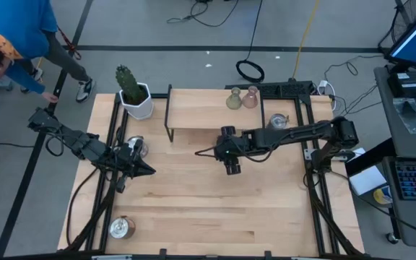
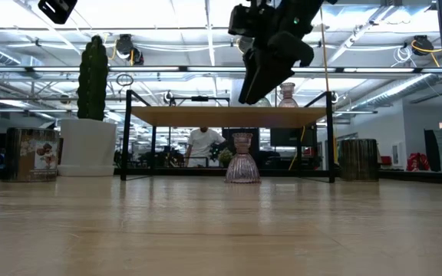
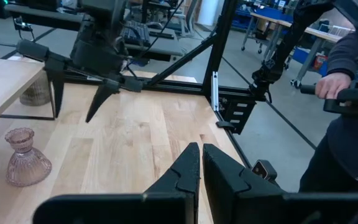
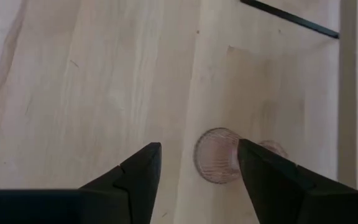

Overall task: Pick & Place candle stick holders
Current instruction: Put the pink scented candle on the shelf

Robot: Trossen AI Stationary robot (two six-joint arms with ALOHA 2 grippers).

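Right claw [image 4: 197, 163] hung above mid-bench, fingers spread wide and empty. A pale pink vase-shaped holder [image 2: 242, 158] stood upright on the bench [image 1: 215, 209] directly below it, not touched, just in front of the small raised shelf [image 1: 208, 108]. Open wood lay all around that holder on the near side, with the shelf's black legs behind it.

Left claw [image 3: 197, 165] sat at the bench's left edge, fingers pressed together, holding nothing I could see. A silver cup [image 1: 136, 146] was just beside it. Another silver cup [image 1: 121, 227] stood at the near-left corner, and a third [image 1: 278, 121] at far right.

An olive-green holder [image 1: 233, 100] and a second pink one [image 1: 250, 97] stood on the shelf's far-right end, touching or nearly so. Cactus pot [image 1: 136, 97] stood at the far-left corner.
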